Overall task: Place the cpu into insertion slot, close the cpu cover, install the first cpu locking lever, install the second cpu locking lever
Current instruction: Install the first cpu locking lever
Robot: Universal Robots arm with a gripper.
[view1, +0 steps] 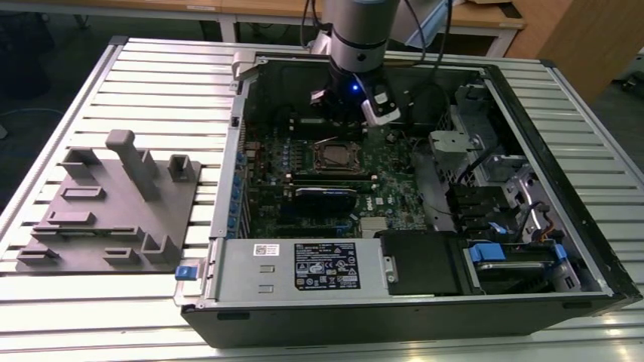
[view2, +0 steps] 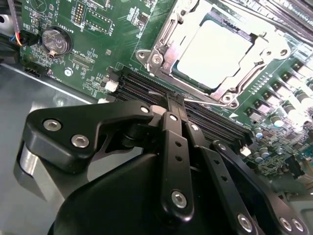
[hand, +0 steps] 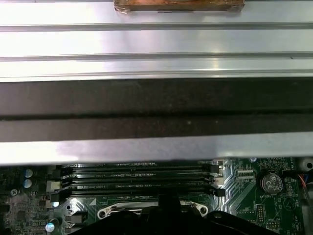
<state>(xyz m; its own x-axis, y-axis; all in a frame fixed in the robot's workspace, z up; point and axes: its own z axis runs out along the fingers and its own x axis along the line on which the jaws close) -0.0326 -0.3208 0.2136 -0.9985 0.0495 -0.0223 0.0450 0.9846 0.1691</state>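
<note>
**Socket area of an open computer case, arm reaching in.**

**State of the work.** The cpu [view2: 215, 49] is already seated in the insertion slot [view2: 155, 59], flat, with its pale metal top facing up. The cpu cover [view2: 172, 27] appears to lie down over it, its window framing the metal top, so the first two steps look done. A thin wire lever [view2: 208, 101] runs out from the slot's side that faces the memory slots [view2: 142, 88]. Whether this lever is latched cannot be told, so the two lever steps are judged open.

**End effector.** In the second wrist view the gripper [view2: 177, 100] has its two black fingers [view2: 168, 122] pressed together. Nothing is visibly clamped between them. Their tips sit over the memory slots, just beside the wire lever.

**Position.** In the exterior view the slot lies on the green circuit board [view1: 397, 188] inside the case [view1: 523, 136], in the board's half nearer the case wall over which the arm enters. The gripper [view1: 381, 113] hangs between that wall and the slot.

**Orientation.** The cpu is square, so it has no long axis, and its edges run parallel to the slot's rim. The lever's long axis runs at an angle to the memory slots.
</note>
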